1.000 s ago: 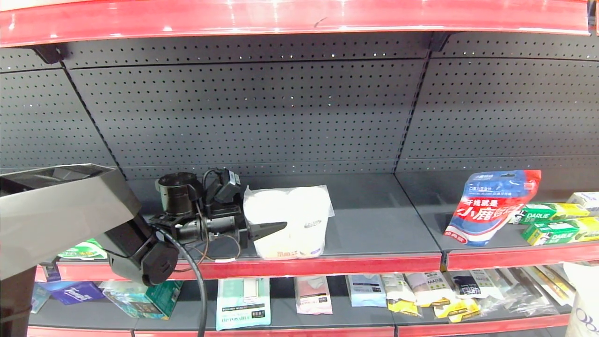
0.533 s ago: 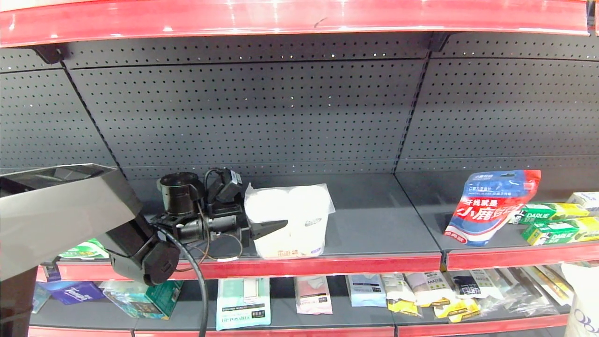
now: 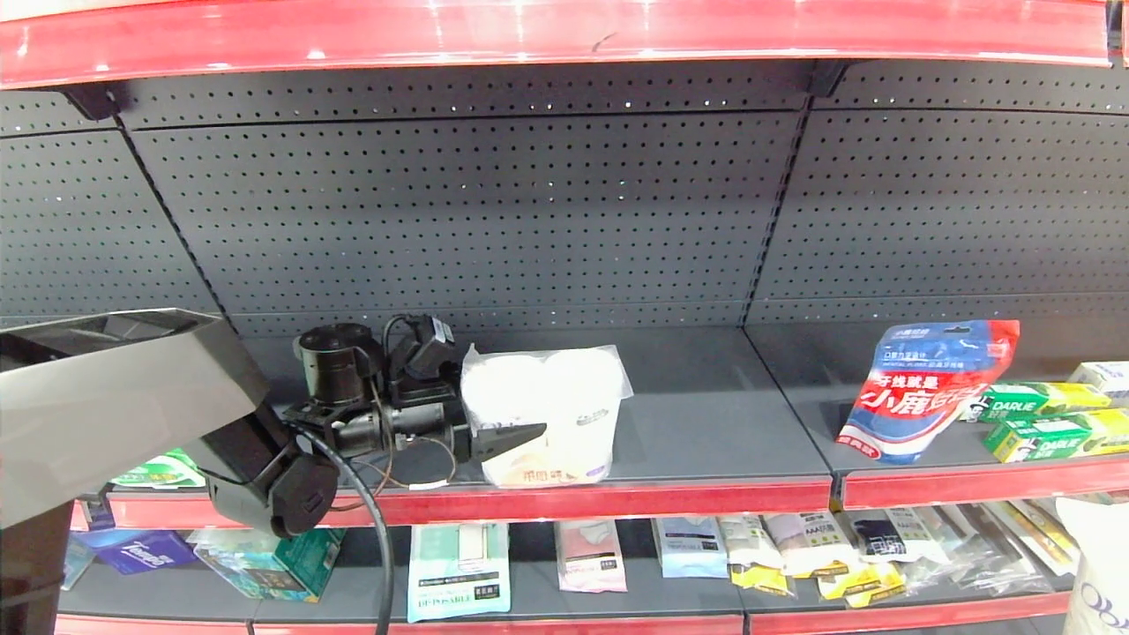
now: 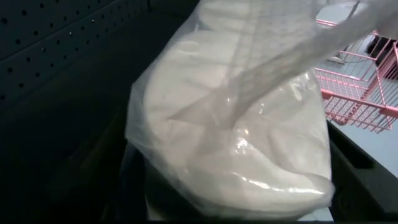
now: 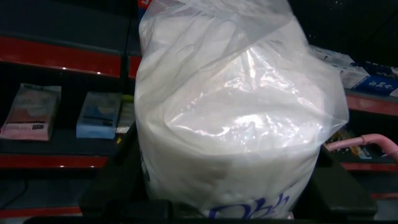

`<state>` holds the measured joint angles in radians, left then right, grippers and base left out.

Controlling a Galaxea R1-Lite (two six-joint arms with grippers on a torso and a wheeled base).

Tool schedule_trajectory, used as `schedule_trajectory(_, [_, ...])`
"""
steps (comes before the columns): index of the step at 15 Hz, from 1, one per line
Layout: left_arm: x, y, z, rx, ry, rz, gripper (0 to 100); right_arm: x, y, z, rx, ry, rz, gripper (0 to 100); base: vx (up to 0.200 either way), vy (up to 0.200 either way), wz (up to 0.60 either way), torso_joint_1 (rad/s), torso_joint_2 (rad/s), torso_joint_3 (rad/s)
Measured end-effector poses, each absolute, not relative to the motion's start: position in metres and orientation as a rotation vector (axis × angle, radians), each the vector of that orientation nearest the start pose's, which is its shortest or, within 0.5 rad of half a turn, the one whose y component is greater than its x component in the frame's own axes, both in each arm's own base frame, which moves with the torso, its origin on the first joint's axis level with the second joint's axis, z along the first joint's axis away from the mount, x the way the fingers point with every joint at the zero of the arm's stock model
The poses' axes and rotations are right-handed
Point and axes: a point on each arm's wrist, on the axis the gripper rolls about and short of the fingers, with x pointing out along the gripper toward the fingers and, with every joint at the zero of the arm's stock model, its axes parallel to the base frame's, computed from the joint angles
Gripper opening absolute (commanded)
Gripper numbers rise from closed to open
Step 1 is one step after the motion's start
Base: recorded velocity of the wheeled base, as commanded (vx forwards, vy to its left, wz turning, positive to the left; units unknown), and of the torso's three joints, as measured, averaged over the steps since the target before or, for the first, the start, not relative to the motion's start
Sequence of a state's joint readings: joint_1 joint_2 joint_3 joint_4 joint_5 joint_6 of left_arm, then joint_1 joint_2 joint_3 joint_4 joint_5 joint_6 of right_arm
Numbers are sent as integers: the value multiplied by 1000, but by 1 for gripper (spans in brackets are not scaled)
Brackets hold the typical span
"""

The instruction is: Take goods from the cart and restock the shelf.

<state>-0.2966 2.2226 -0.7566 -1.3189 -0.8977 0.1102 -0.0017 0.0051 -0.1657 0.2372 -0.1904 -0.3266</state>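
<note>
Restocking in progress: the robot's left hand (image 3: pixel 529 416) is open around a pack of paper rolls (image 3: pixel 564 392). One dark finger (image 3: pixel 507 437) lies across the pack's near face and the other is hidden behind it. The pack stands upright near the front edge of the grey metal shelf (image 3: pixel 706 414), just behind the glossy red price rail (image 3: pixel 635 501), with the perforated back panel (image 3: pixel 476 203) well behind it.

The goods look light and soft. They are rounded white rolls in thin clear film that wrinkles, shines and gathers loose at the top. The film is likely slippery and easily torn, and the rolls should give under pressure. The best hold is probably a gentle squeeze across the firm sides of the rolls, not on the slack film.

In the left wrist view a pink wire cart (image 4: pixel 367 81) stands beyond the pack.

Farther right on the same shelf, a blue-and-red pouch (image 3: pixel 926 388) leans against the back, just beside stiff green cartons (image 3: pixel 1045 422) lying flat. Flat sachets (image 3: pixel 706 547) line the shelf below.

At far right, the right hand (image 5: pixel 230 196) grips a second pack (image 5: pixel 236 124) of the same white rolls. This one is held off the shelf, low and out in front of it, its film bulging between the dark fingers.
</note>
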Motion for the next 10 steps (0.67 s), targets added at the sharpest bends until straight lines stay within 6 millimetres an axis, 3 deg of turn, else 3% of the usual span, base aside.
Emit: schedule_trajectory(10, [346,-122,128,-102,-78,-1147,100,-36,-4,94,-333,120,-174,0,0,0,0,0,0,0])
